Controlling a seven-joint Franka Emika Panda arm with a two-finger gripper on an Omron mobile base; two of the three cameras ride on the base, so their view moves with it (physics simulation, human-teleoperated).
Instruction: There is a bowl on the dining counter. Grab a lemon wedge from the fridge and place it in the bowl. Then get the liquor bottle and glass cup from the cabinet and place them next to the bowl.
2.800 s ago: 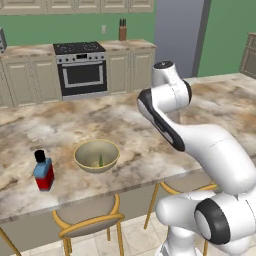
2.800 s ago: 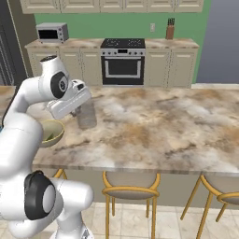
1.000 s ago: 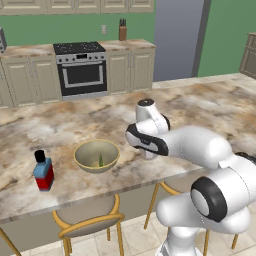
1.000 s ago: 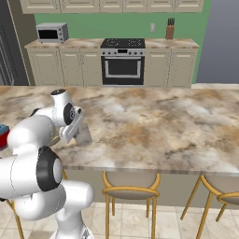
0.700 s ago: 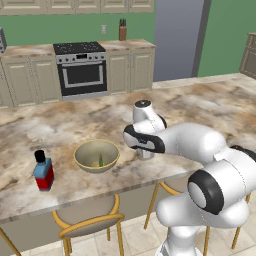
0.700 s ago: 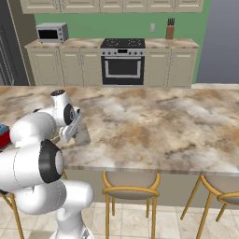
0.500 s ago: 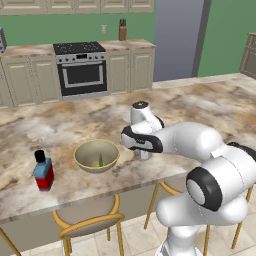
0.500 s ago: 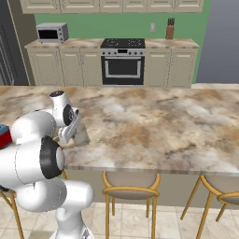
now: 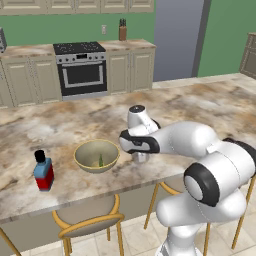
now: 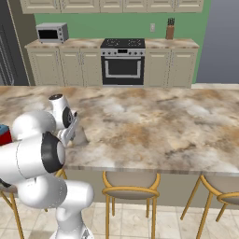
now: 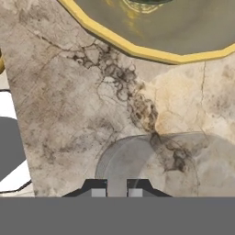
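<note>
The claw [image 11: 116, 192] is pinched narrow on the rim of the glass cup [image 11: 151, 165], holding it low over the counter [image 9: 65, 130] just beside the bowl [image 9: 96, 156], on the side away from the liquor bottle [image 9: 43, 170]. A yellow-green sliver, likely the lemon wedge [image 9: 101, 160], lies inside the bowl. Whether the cup's base already touches the stone is hard to tell. To finish this step well, I judge it best to lower straight down until the base sits flat, keep a small gap from the bowl's rim, open the fingers gently, then lift straight up so the cup is not tipped.
</note>
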